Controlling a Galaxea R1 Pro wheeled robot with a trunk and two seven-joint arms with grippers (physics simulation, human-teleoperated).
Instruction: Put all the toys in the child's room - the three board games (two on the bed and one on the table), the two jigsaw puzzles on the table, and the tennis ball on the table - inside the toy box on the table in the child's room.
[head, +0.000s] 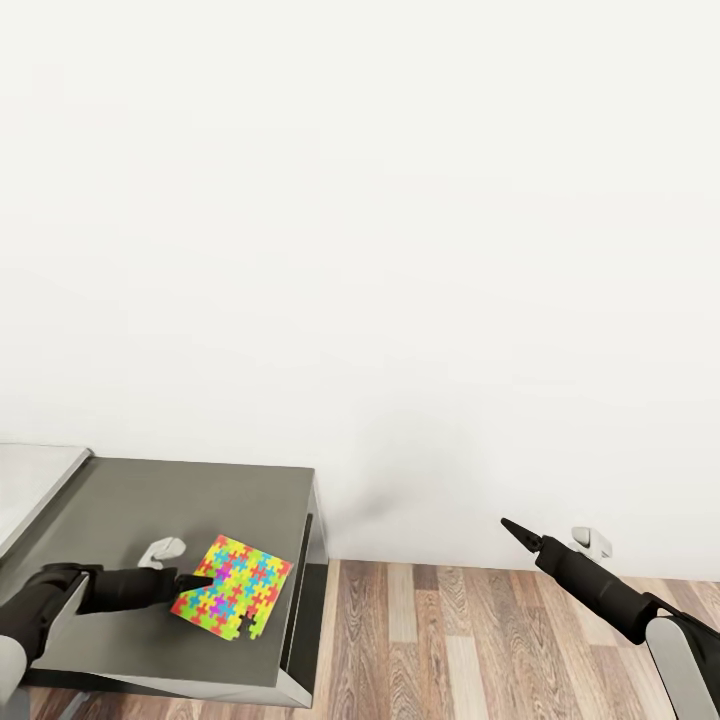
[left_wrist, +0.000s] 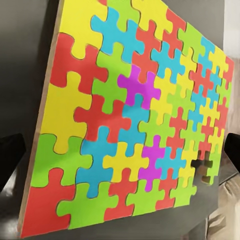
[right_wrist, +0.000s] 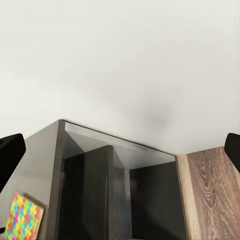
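A jigsaw puzzle (head: 232, 586) lies flat on the dark grey section of the table (head: 190, 500), near its front right corner, with one piece missing close to the sheet's near edge. The left gripper (head: 196, 582) reaches in low over the tabletop from the left, its dark fingers (head: 190, 581) right at the puzzle's left edge; from the head view it is not clear whether they touch the sheet. In the left wrist view the puzzle (left_wrist: 130, 120) spreads wide in yellow, green, red, blue and pink, with a dark finger (left_wrist: 11, 155) at one side of the picture and another at the opposite side — they stand apart, and nothing is gripped between them. To the left of the dark section a strip of the pale tabletop (head: 25, 485) joins on. The right gripper (head: 515, 530) hangs in the air well to the right of the table, above the wood-plank floor (head: 470, 640) and in front of the white wall (head: 400, 250). In the right wrist view its two dark fingers (right_wrist: 10, 152) sit at opposite edges of the picture — spread wide, empty — with the table's open grey side (right_wrist: 115, 185) and a corner of the puzzle (right_wrist: 22, 217) beyond them.
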